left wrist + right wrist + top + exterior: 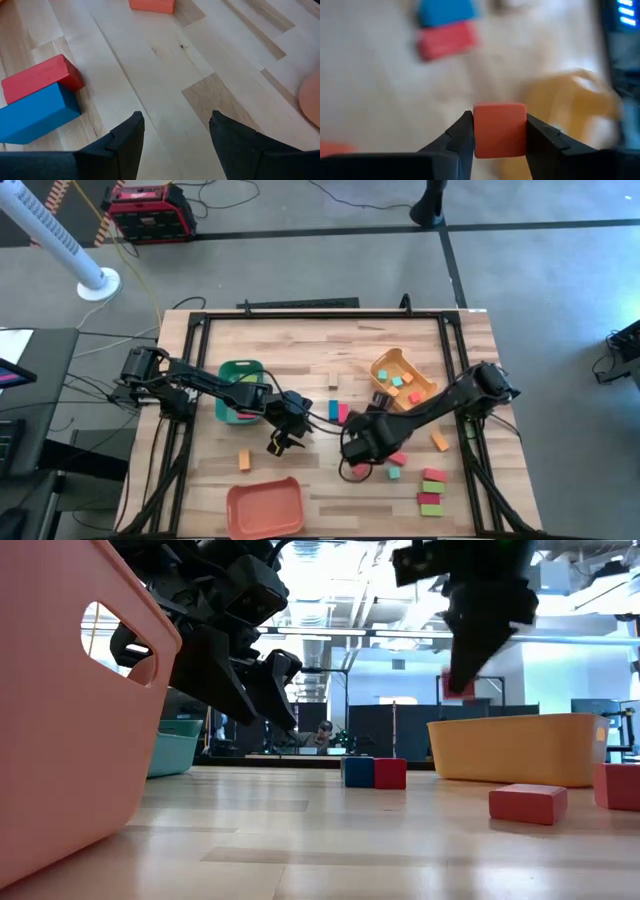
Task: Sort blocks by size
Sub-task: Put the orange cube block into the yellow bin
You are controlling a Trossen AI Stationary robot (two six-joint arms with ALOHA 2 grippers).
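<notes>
My right gripper (352, 452) is shut on a small red-orange cube (500, 131) and holds it above the middle of the table; it also shows in the low view (462, 680). My left gripper (283, 443) is open and empty, a little above the bare wood (175, 120). A blue block (333, 411) and a red block (343, 412) lie side by side on the table just beyond both grippers. More blocks lie at the near right: red (398, 458), green (394, 473) and orange (440, 441). My right gripper pinches the cube between its two fingers, on two opposite side faces (479, 132). The fingers come from above, pointing down. The cube is lifted clear of the table (455, 688) and sits level in the hold.
A green tray (240, 370) stands at the left and a yellow-orange tray (385, 365) with small blocks at the far right. A salmon tray (265, 507) stands at the near edge. An orange block (243, 459) lies near the left gripper. Red and green bars (432, 490) lie at the near right.
</notes>
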